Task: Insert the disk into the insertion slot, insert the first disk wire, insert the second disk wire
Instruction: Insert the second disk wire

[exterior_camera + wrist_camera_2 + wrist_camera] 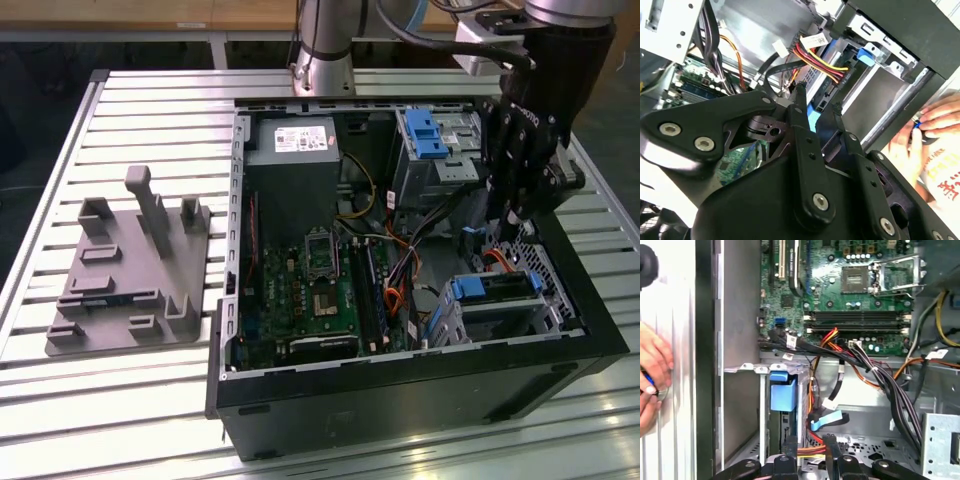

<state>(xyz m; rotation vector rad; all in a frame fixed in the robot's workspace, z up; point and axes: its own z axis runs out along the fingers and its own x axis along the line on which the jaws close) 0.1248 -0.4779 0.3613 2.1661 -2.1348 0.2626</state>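
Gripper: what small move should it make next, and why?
Probably ease the gripper toward the blue plug and close on it. The disk already sits in the slot. The fingers stand apart, and in the first wrist view that plug looks loose, just past the fingertips.

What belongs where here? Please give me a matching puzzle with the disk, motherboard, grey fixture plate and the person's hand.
1 disk
2 motherboard
3 grey fixture plate
4 hand

a on the slatted table, at the exterior view's left
b green, inside the computer case
c inside the perforated insertion slot
d outside the computer case's wall

Pairs: 1-c, 2-b, 3-a, 4-d
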